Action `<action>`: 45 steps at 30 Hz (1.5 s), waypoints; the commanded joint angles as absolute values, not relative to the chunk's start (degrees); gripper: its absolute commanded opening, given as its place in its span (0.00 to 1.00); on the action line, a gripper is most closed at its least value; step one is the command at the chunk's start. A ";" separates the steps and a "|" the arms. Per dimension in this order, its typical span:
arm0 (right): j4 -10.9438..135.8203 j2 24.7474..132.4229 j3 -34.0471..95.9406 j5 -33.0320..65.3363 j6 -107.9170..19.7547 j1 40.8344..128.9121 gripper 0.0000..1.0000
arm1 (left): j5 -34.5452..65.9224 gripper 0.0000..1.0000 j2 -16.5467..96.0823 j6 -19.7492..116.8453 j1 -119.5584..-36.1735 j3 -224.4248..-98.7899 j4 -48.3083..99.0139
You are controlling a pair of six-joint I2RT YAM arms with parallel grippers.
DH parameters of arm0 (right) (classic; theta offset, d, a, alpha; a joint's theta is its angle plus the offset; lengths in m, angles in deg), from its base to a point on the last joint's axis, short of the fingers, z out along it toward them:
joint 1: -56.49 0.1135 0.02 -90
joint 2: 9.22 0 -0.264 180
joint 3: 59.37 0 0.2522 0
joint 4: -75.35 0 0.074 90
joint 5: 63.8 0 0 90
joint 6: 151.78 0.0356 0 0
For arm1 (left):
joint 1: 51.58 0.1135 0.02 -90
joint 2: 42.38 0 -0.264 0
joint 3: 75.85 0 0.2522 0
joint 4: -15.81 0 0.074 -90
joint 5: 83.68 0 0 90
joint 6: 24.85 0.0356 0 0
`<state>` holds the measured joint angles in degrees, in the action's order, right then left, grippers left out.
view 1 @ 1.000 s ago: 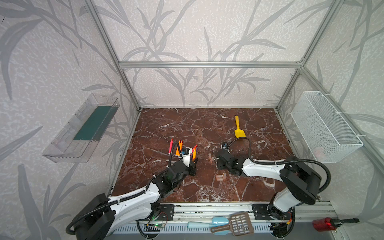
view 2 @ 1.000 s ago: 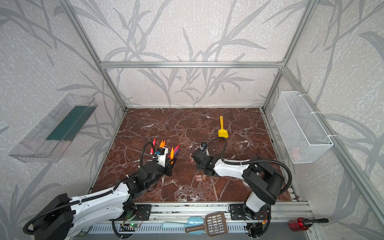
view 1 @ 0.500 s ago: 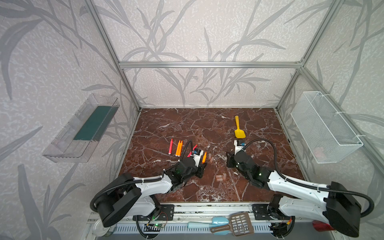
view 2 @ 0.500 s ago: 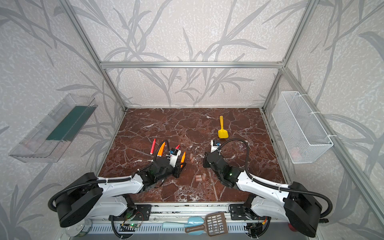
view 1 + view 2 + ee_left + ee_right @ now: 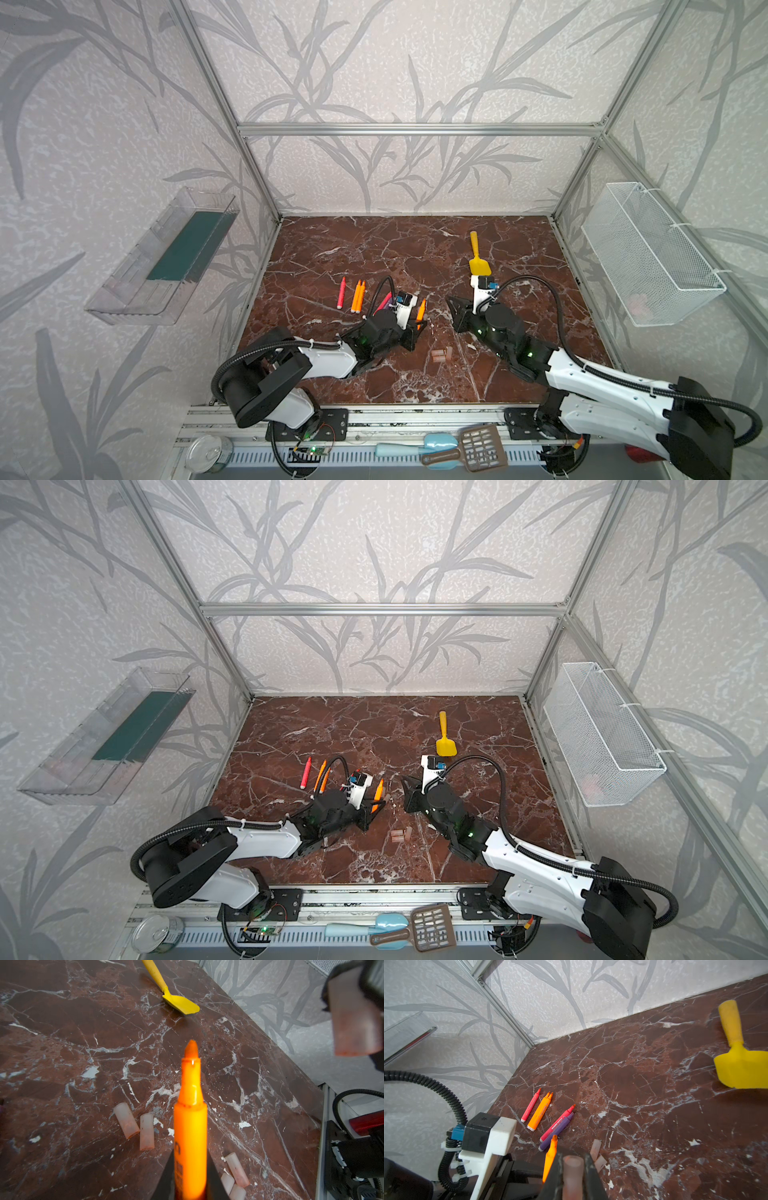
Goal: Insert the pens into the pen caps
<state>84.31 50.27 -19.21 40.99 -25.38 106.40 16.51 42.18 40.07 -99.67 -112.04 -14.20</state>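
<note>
My left gripper (image 5: pixel 190 1159) is shut on an orange pen (image 5: pixel 190 1126) whose bare tip points away from the wrist; both top views show that pen (image 5: pixel 421 311) (image 5: pixel 377 793) near the centre. Facing it, my right gripper (image 5: pixel 573 1159) is shut on a pale pen cap (image 5: pixel 573 1176), open end forward; the left wrist view shows this cap (image 5: pixel 353 1022) up at one side. Several more pens (image 5: pixel 357 296) (image 5: pixel 540 1113), orange, red-pink and purple, lie on the marble floor to the left. Loose pen caps (image 5: pixel 440 354) (image 5: pixel 147 1131) lie between the grippers.
A yellow toy shovel (image 5: pixel 478 257) (image 5: pixel 737 1059) lies behind the right gripper. A clear tray (image 5: pixel 166 257) hangs on the left wall and a white wire basket (image 5: pixel 648 253) on the right wall. A can and scoops (image 5: pixel 465 449) sit on the front rail.
My left gripper has carried the orange pen rightward, now partly covering some of the pens on the floor. The right arm has stretched out lower, its gripper still near the middle with the cap.
</note>
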 commanded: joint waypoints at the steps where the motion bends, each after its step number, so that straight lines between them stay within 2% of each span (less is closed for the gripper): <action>1: 90.02 52.57 -17.15 37.33 -23.82 106.19 0.00 | 18.05 0.00 41.31 39.68 -99.65 -112.12 -16.41; 6: 91.32 55.95 -15.29 35.24 -22.78 106.17 0.00 | 16.39 0.00 41.39 40.13 -99.70 -109.47 -20.60; 12: 93.87 59.94 -13.00 33.15 -21.82 106.24 0.00 | 17.47 0.00 39.45 40.37 -99.87 -109.48 -18.81; 24: 100.03 68.75 -8.74 37.18 -20.69 106.24 0.00 | 17.10 0.00 36.73 40.54 -99.98 -108.39 -18.19; 33: 100.56 71.02 -7.86 38.69 -20.60 106.15 0.00 | 15.99 0.00 32.80 41.24 -99.92 -107.51 -15.09; 45: 102.31 71.04 -8.60 31.30 -19.29 106.24 0.00 | 14.18 0.00 32.92 40.75 -99.92 -107.45 -14.73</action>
<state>99.19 71.18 -9.07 33.47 -19.98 106.40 15.42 33.50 40.31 -99.85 -108.17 -14.57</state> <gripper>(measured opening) 0.155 0.162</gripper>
